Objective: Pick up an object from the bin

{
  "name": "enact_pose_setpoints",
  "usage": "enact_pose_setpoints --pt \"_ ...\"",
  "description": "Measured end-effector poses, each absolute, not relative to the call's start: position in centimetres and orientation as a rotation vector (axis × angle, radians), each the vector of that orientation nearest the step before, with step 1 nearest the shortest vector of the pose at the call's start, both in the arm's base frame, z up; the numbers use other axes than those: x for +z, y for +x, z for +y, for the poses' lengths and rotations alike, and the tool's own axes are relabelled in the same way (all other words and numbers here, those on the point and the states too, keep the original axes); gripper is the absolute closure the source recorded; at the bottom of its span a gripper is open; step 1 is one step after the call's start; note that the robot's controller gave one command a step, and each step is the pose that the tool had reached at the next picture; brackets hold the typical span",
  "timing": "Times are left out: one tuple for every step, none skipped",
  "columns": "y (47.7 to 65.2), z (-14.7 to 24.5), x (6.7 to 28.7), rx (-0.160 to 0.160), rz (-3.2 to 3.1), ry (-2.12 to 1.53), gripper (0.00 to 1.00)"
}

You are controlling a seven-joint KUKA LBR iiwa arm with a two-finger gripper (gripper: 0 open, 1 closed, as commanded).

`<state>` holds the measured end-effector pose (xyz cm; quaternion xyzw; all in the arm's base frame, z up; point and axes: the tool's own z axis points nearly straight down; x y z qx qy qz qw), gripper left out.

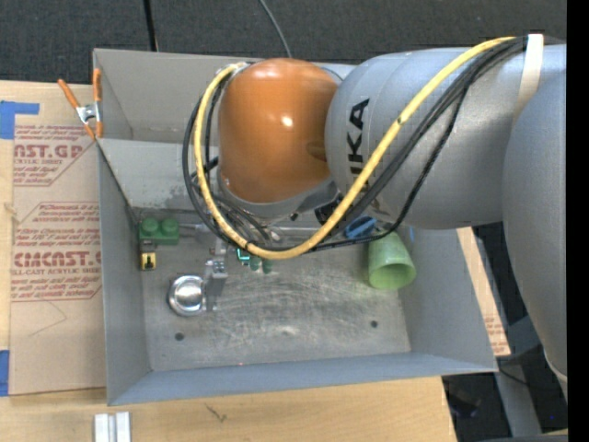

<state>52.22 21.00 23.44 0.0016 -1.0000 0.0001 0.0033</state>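
My gripper (217,282) reaches down under the orange wrist cover into the left half of the bin. Its tip stands right beside a shiny silver round thing (187,296) on the bin floor, at that thing's right edge; whether they touch is unclear. A green toy brick (157,230) lies against the left wall, behind the silver thing. Just in front of the brick sits a small yellow and black piece (147,261). Most of the gripper is hidden by the cover and cables.
A pale green cup (391,264) lies on its side at the bin's right, with a small blue thing (361,228) just behind it under the arm. The arm and its orange cover hang over the back half of the bin.
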Motion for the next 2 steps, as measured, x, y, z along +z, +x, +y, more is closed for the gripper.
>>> enact_pose_setpoints --pt "55.36 20.19 8.3 0.001 -3.101 0.474 0.0" --pt "55.54 20.34 8.81 -0.004 -3.107 0.474 1.0"
